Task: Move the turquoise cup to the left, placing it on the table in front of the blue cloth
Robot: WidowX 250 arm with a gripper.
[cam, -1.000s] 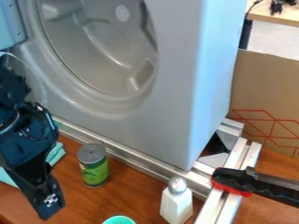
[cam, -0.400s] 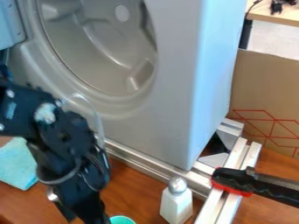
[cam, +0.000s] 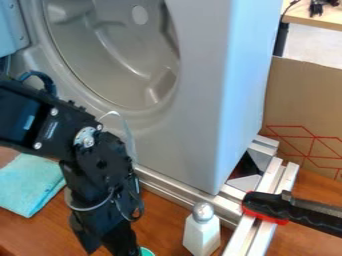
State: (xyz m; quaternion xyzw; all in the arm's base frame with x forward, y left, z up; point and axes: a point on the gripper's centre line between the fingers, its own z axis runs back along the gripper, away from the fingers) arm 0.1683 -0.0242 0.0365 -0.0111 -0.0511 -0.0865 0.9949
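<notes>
One black pincer [cam: 121, 244] hangs by a teal cup [cam: 147, 252]; can't tell if it's spread or pressed together. Tapered white bottle [cam: 202, 235] nearby, wood-grain bench [cam: 160, 216], grooved metal rail [cam: 170, 190], smooth molded gray panel [cam: 180, 145], then cardboard [cam: 300, 100], pale floor [cam: 314, 45].

No readable text or numbers.

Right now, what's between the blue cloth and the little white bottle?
Between the cloth and the bottle, the camera view shows the black robot arm, then some brown wooden table.
</notes>
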